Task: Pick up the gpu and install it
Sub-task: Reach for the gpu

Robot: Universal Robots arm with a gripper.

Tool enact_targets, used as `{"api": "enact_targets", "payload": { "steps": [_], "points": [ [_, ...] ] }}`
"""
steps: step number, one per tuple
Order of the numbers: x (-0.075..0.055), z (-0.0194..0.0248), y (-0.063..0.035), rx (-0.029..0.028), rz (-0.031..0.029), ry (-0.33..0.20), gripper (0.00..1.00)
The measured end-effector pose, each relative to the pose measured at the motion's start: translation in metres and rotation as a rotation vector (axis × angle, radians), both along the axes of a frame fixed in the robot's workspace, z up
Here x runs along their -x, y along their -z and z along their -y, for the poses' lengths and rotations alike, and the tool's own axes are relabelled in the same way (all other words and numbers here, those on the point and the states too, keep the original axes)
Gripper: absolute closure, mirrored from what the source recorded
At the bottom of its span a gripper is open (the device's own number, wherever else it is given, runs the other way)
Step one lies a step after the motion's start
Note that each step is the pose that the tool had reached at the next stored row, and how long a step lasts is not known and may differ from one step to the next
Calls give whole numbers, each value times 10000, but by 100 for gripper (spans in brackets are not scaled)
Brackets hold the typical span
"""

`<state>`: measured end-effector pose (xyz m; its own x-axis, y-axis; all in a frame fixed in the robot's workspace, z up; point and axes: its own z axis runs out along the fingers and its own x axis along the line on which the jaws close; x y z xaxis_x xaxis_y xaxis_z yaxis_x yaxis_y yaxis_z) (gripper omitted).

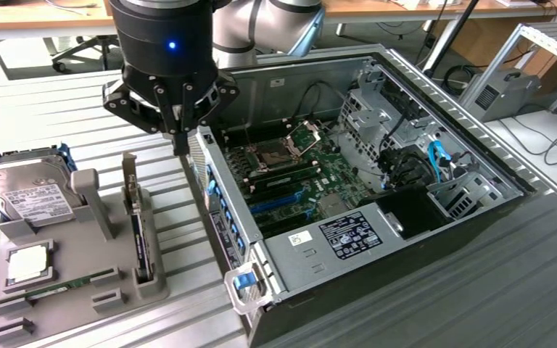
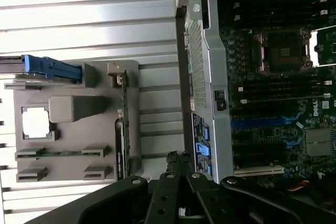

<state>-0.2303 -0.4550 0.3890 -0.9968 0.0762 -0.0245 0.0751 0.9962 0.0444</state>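
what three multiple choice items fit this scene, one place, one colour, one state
1. Where is the gpu?
A) seated in the computer case
B) standing on edge in the grey holder
C) lying flat on the table

2. What colour is the light above the hand?
A) red
B) blue
C) green

3. How is the hand?
A) shut, empty
B) shut on the gpu
C) wide open

Answers:
1 B, the card rises from the holder's slot.
2 B, a blue dot glows there.
3 A, it is closed to a point with nothing in it.
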Motion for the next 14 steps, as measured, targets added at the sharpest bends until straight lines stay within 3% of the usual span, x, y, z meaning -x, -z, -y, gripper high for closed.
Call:
{"api": "enact_targets", "payload": {
  "steps": [14],
  "points": [
    [1, 59, 5, 0, 0, 0, 89]
  ]
}}
